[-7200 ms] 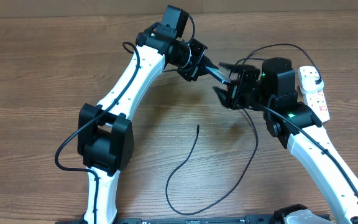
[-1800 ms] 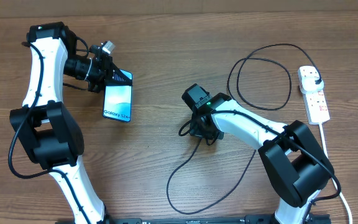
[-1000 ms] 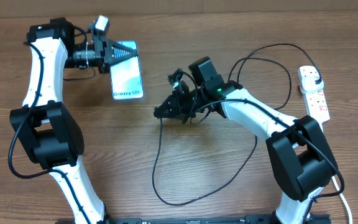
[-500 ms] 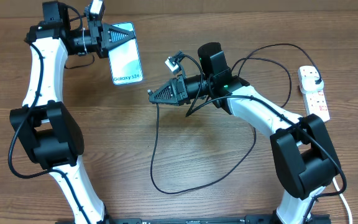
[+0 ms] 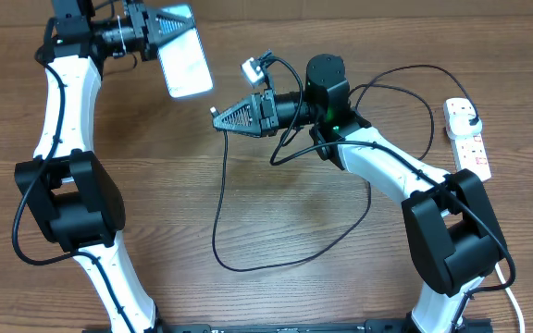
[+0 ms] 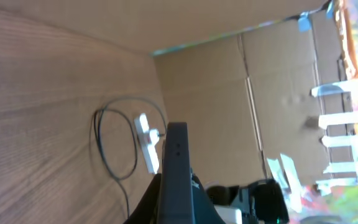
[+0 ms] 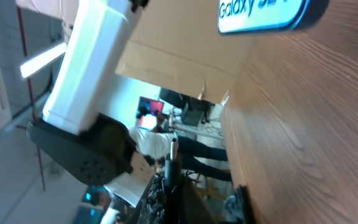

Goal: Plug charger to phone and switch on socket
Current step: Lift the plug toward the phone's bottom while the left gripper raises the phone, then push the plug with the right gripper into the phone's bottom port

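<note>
Worktop: brown wood-grain laminate, matte, flat. Cardboard panels stand along the far edge as a back wall, creased, with tape at the top. Right wrist view shows a blurry room past the edge with bright lights; details unreadable.

Left fingers are closed on the phone, clamped on its top end at the far left of the worktop. The phone is a slim rectangle with a dark rim, tilted, its pale glossy screen facing the overhead camera. Left wrist view sees it edge-on as a thin dark slab. Right wrist view catches its lower end, dark "Galaxy" lettering on the pale screen. It is held clear of the wood.

Right fingers are closed on the connector end of the charger, aimed left toward the phone's lower right corner, near but apart. Right wrist view shows the small tip poking out between the fingertips.

The thin black cable hangs from the fingertips down to the worktop and sweeps a wide loose curve across the middle. It then forms a round loop at the right. The white plug head sits in the far end of the socket.

The socket is a white plastic strip, rectangular, with red switch marks, lying flat at the right edge, well apart from the phone.

Both arms have white shells and black joints.
</note>
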Robot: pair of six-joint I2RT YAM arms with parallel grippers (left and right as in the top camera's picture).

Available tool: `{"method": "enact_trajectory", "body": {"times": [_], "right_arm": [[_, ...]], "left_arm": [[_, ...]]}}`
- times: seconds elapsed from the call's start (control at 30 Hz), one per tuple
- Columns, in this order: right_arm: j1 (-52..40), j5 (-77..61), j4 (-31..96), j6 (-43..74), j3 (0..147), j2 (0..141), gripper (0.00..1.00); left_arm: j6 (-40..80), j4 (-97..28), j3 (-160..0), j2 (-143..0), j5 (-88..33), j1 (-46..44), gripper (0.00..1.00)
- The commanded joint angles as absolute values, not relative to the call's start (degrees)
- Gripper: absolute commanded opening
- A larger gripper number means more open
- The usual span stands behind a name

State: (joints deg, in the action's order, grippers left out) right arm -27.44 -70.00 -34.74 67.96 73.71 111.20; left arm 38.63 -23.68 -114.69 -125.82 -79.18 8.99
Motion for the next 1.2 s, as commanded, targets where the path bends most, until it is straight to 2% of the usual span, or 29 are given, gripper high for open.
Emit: {"method": "enact_trajectory", "body": {"times": [0.0, 0.23, 0.43, 1.17], "right_arm": [[-27.29, -67.24, -37.34, 75.81, 74.70, 111.24, 0.04], [-27.31, -63.00, -44.10, 81.06, 74.70, 111.24, 0.04], [-27.24, -59.90, -49.65, 81.65, 74.70, 111.24, 0.04], [-27.24, -51.86, -49.65, 80.73, 74.70, 111.24, 0.04]], "left_arm": [[53.06, -14.66, -115.72, -125.80, -80.40, 8.34, 0.04], [69.25, 0.64, -115.72, -125.80, -80.55, 5.87, 0.04], [75.07, 4.03, -115.72, -125.78, -80.86, 4.34, 0.04], [76.36, 5.43, -115.72, -125.80, -81.49, 4.12, 0.04]]}}
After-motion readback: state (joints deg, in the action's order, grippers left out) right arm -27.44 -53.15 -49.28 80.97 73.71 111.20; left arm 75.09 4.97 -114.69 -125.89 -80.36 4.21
